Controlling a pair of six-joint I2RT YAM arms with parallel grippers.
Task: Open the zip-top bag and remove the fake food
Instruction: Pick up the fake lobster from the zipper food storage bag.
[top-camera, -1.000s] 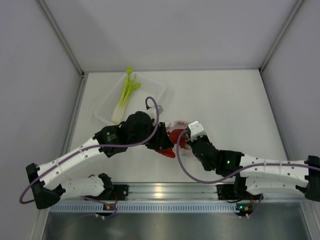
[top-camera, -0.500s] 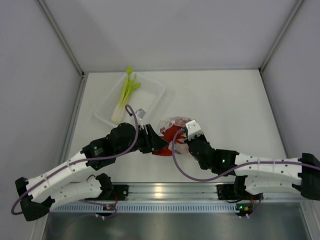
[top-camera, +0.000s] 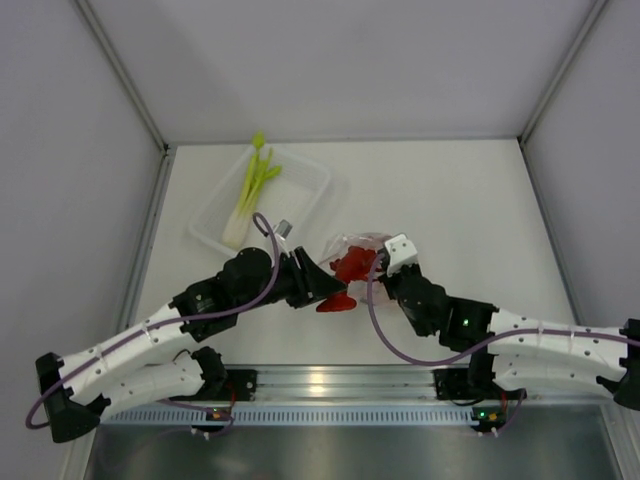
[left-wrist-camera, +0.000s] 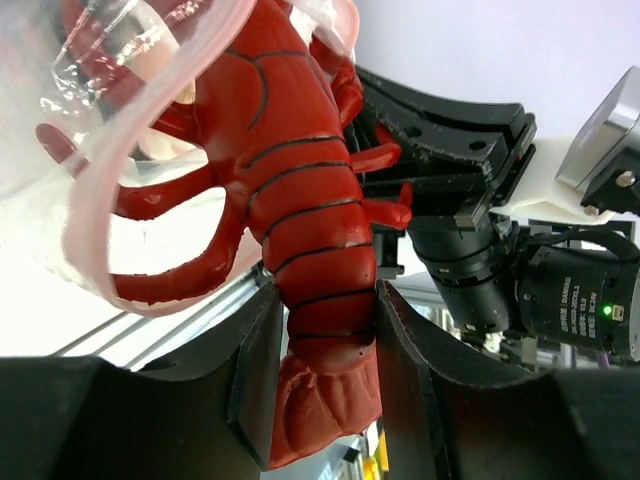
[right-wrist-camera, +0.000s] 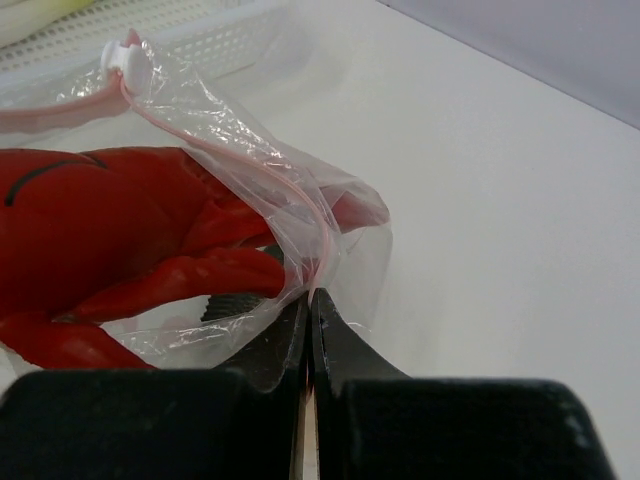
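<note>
The zip-top bag (top-camera: 362, 243) is held up above mid-table, its pink zip strip (left-wrist-camera: 92, 210) open around the red lobster (top-camera: 347, 272). My left gripper (top-camera: 322, 290) is shut on the lobster's tail (left-wrist-camera: 318, 330), one finger on each side; the lobster's head and claws are still inside the bag's mouth. My right gripper (top-camera: 385, 272) is shut on the bag's edge (right-wrist-camera: 312, 262) at the pink strip, just right of the lobster (right-wrist-camera: 100, 230). The green-and-white leek (top-camera: 248, 190) lies in the tray. The grey fish and the round piece are not in view.
A rigid clear tray (top-camera: 305, 178) stands at the back left, its white mesh wall (right-wrist-camera: 200, 35) just behind the bag. Grey walls close the table at the left, right and back. A metal rail (top-camera: 330, 385) runs along the near edge.
My left gripper has turned nearly in place with the lobster in its grip. My right gripper has risen slightly with the bag edge.
</note>
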